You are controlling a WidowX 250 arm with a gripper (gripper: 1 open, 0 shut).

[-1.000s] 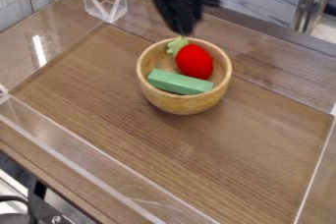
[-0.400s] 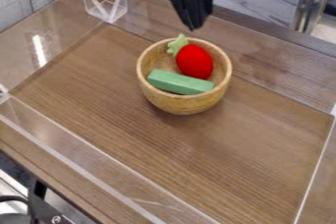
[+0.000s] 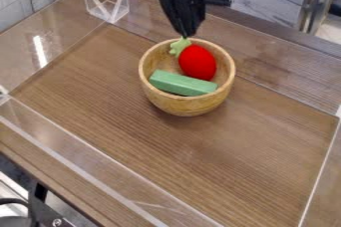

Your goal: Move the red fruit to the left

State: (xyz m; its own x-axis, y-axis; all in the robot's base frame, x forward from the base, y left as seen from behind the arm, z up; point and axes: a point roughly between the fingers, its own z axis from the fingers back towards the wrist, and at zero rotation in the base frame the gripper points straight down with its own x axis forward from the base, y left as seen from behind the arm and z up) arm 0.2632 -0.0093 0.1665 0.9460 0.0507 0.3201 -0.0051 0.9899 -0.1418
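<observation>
Still bowled, red fruit [image 3: 197,62] green-topped

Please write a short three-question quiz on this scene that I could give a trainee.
1. True or false: the red fruit lies on the bare tabletop.
2. What shares the wooden bowl with the fruit? A) a green block B) a yellow cup C) a blue spoon
3. Fill in: the gripper is above the fruit's leafy top, with its jaws ____.

Key: 1 false, it is in the bowl. 2 A. 3 shut.
</observation>
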